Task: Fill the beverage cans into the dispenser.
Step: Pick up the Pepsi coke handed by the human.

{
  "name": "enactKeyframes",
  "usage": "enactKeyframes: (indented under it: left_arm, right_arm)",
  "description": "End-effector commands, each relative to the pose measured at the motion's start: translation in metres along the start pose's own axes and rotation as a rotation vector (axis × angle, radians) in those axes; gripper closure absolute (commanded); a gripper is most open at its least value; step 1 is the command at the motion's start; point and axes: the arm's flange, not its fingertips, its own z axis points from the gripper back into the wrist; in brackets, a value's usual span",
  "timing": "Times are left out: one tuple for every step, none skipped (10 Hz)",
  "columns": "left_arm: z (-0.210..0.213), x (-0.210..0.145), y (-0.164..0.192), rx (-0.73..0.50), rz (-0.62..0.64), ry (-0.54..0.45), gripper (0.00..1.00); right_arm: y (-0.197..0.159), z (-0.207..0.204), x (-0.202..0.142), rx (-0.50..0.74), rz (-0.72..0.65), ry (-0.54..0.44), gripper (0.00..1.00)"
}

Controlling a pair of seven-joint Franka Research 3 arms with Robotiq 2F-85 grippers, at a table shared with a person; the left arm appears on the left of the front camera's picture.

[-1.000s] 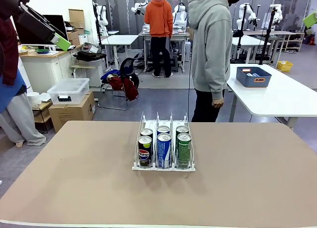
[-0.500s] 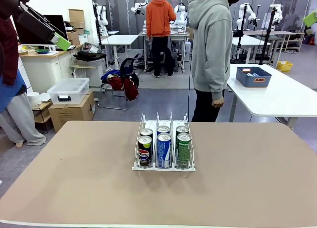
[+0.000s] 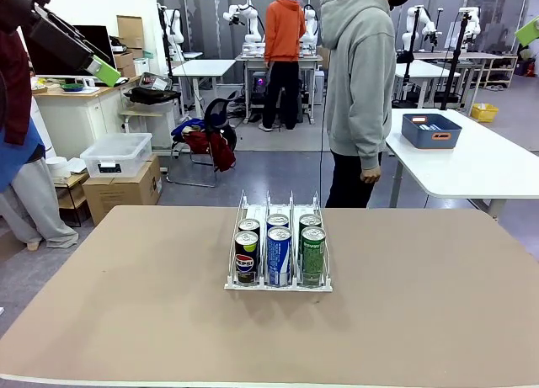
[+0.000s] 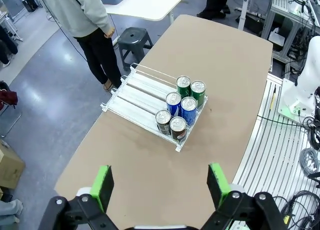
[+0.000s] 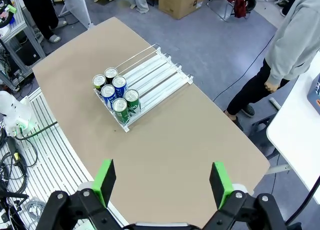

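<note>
**Both sets of jaws wide open and empty, high above a dispenser with six cans**

The jaws of the left gripper (image 4: pixel 160 182) are spread as wide as they go, with nothing between the green pads. The right gripper (image 5: pixel 162 182) is the same: jaws far apart, holding nothing. Both hang high over the table (image 3: pixel 126 312), looking down on it from opposite sides.

The dispenser (image 3: pixel 278 284) sits along the middle of the table. Its back end is close to the far edge and its front end points toward the robot's edge. Six beverage cans (image 3: pixel 279 222) stand upright in it, two to a lane, one behind the other at the front end. From the front, a black can (image 3: pixel 246 257) leads the left lane, a blue-and-white can (image 3: pixel 279 256) the middle lane and a green can (image 3: pixel 313 255) the right lane. Behind the cans the white lane floors show.

A person (image 3: pixel 362 85) in a grey hoodie stands just beyond the far edge, turned sideways, one hand hanging by the hip. Farther off to the right, a white table (image 3: pixel 472 169) carries a dark blue tub (image 3: pixel 430 131).
</note>
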Motion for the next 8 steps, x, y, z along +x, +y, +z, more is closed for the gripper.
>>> enactKeyframes:
  left_arm:
    - [0.004, 0.006, -0.001, -0.013, 0.066, -0.028, 0.00]
    - [0.005, 0.010, 0.000, 0.013, 0.102, -0.050, 0.00]
    - [0.007, 0.013, 0.003, 0.029, 0.116, -0.065, 0.00]
    - [0.010, 0.016, 0.005, 0.040, 0.124, -0.084, 0.00]
    - [0.014, 0.018, 0.007, 0.043, 0.119, -0.090, 0.00]
    - [0.016, 0.018, 0.009, 0.039, 0.113, -0.091, 0.00]
    - [0.013, 0.018, 0.010, 0.012, 0.084, -0.078, 0.00]
    - [0.019, 0.016, 0.005, 0.055, 0.108, -0.067, 0.00]
  right_arm:
    - [0.005, -0.001, 0.004, -0.018, -0.006, -0.004, 0.00]
    - [0.007, 0.000, 0.007, -0.017, -0.015, -0.014, 0.00]
    - [0.008, 0.000, 0.008, -0.018, -0.017, -0.017, 0.00]
    - [0.006, 0.001, 0.008, -0.024, -0.031, -0.027, 0.00]
    - [0.005, 0.002, 0.009, -0.019, -0.038, -0.028, 0.00]
    - [0.003, 0.002, 0.009, -0.018, -0.046, -0.025, 0.00]
    - [-0.001, -0.004, 0.010, -0.028, -0.039, 0.004, 0.00]
    - [0.004, 0.002, 0.006, -0.010, -0.008, -0.010, 0.00]
